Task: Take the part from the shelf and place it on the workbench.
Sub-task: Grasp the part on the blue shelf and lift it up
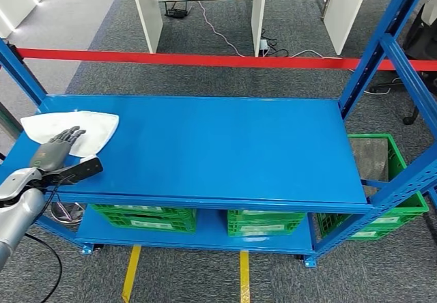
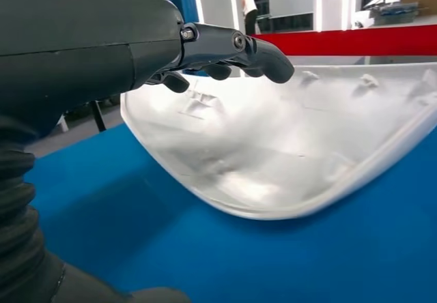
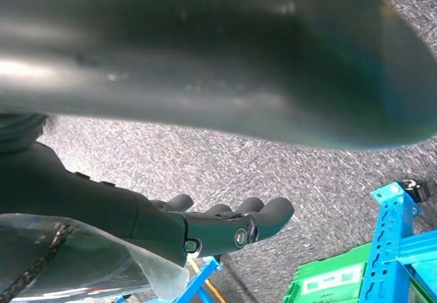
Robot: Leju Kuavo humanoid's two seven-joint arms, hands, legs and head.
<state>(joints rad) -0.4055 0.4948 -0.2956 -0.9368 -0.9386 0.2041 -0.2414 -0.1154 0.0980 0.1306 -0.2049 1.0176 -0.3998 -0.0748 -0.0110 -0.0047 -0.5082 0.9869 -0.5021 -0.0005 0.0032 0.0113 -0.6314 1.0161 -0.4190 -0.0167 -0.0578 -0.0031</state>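
The white part (image 1: 72,131) lies flat at the far left end of the blue shelf (image 1: 216,149), its long axis running along the shelf's length, its narrower rounded end pointing away from the middle and its hollow side facing up. The left hand (image 1: 55,150) hovers over the part's near edge with its fingers (image 2: 242,47) stretched out and apart, gripping nothing. The right hand (image 3: 216,224) hangs over the grey carpet (image 3: 289,170) near a green crate (image 3: 334,279), fingers loosely extended and empty; the shelf top lies bare and wide toward its right upright (image 1: 384,40).
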